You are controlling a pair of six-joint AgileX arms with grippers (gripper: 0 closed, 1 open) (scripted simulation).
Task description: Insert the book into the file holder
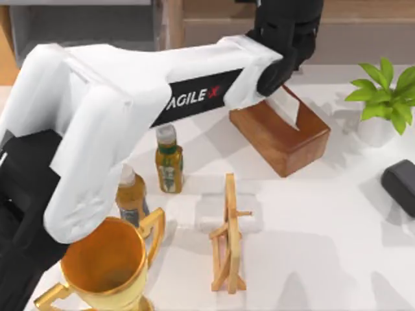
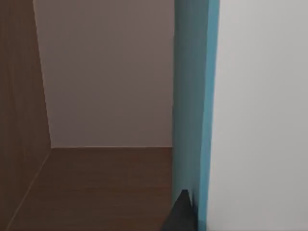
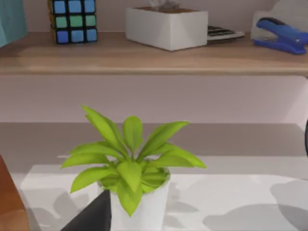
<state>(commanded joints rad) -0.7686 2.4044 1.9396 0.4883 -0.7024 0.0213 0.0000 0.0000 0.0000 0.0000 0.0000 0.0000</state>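
Book [image 2: 191, 106] stands upright in the left wrist view, its teal cover close before the camera, inside a compartment with a wood-coloured floor and grey back wall. Left gripper [image 1: 285, 39] reaches over the table's [image 1: 324, 214] far edge, above the brown tissue box [image 1: 280, 133]; finger spread cannot be told. Grey file holder [image 1: 84, 29] sits at the far left corner. Right gripper faces the potted plant [image 3: 132, 168]; finger spread cannot be told.
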